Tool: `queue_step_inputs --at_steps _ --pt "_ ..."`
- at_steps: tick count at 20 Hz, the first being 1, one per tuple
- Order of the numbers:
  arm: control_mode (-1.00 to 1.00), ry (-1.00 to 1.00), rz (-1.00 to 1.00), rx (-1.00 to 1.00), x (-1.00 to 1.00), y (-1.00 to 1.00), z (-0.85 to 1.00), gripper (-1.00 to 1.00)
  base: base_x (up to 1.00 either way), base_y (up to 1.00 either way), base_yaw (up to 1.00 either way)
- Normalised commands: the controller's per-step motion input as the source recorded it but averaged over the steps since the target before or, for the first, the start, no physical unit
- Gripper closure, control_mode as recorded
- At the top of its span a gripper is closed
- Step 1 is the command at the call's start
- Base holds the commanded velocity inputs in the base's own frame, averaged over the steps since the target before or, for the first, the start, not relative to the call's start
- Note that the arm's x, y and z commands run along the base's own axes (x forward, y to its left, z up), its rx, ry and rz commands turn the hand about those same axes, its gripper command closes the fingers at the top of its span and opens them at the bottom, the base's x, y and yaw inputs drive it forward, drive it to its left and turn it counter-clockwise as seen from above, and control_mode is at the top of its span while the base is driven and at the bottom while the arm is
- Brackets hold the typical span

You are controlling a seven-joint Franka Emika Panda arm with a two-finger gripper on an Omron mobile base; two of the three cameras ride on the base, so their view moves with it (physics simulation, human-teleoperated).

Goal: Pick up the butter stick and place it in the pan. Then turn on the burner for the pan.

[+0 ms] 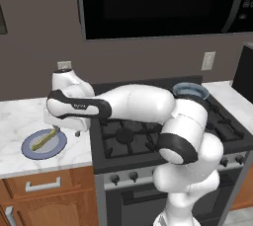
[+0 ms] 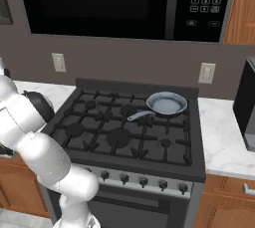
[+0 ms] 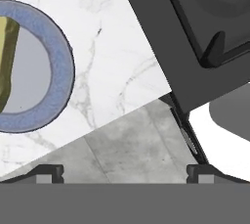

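We see the butter stick [image 1: 44, 139] lying on a blue plate [image 1: 57, 147] at the lower left of the left base view, on the marble surface [image 1: 20, 116]. Our claw [image 3: 125, 173] hangs released beside the plate. The pan [image 2: 167, 104] sits on the stove [image 2: 124, 132], centre right.

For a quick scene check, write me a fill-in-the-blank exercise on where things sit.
1. The butter stick lies on a blue ____.
2. The pan sits on the ____, back right burner.
3. The gripper, beside the plate, has its jaws ____.

Missing words: plate; stove; open
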Motion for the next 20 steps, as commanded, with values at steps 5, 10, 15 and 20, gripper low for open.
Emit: queue_step_inputs --at_steps 5,10,15,20 --pt "-1.00 -0.01 -0.01 0.00 0.29 0.23 -0.03 -1.00 0.00 0.00 0.00" --pt "-1.00 -0.05 0.00 -0.03 0.23 0.13 -0.09 -1.00 0.00 0.00 0.00" --pt "-1.00 -0.06 0.00 -0.05 0.14 0.09 -0.19 -1.00 0.00 0.00 0.00" --pt "-1.00 -0.03 0.00 -0.01 0.11 0.09 -0.23 -1.00 0.00 0.00 0.00"
